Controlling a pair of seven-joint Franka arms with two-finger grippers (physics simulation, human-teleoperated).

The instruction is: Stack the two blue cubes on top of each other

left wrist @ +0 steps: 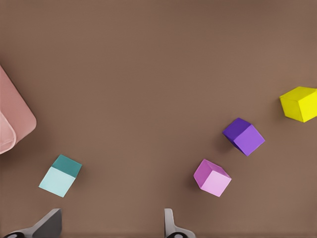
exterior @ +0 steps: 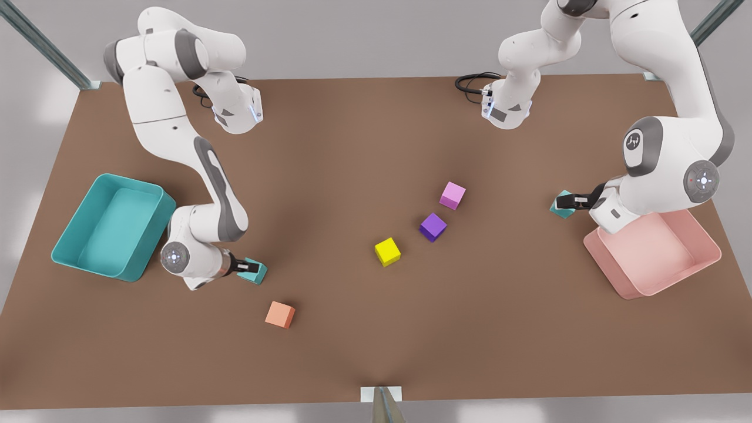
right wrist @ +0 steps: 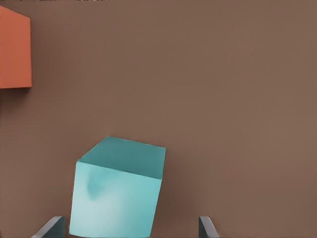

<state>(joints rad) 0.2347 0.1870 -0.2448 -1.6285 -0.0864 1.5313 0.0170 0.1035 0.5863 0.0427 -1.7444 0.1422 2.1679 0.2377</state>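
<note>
The left gripper (exterior: 563,202) is hovering wide open over a teal cube (left wrist: 60,175) beside the pink bin (exterior: 658,258). The right gripper (exterior: 251,267) is straddling the other teal cube (right wrist: 118,192) with spread fingers, near the orange cube (exterior: 279,314). Purple (exterior: 433,227), pink (exterior: 452,195) and yellow (exterior: 388,251) cubes are sitting between them.

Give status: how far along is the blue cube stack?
Nothing stacked: both cubes sit on the table, far apart. In hand: open right gripper straddles one blue cube by the teal bin; open left gripper just short of the other blue cube by the pink bin. Left: grasp, lift, stack.

Front view high, overlooking table (exterior: 352,147); wrist views downward, right nearer.
</note>
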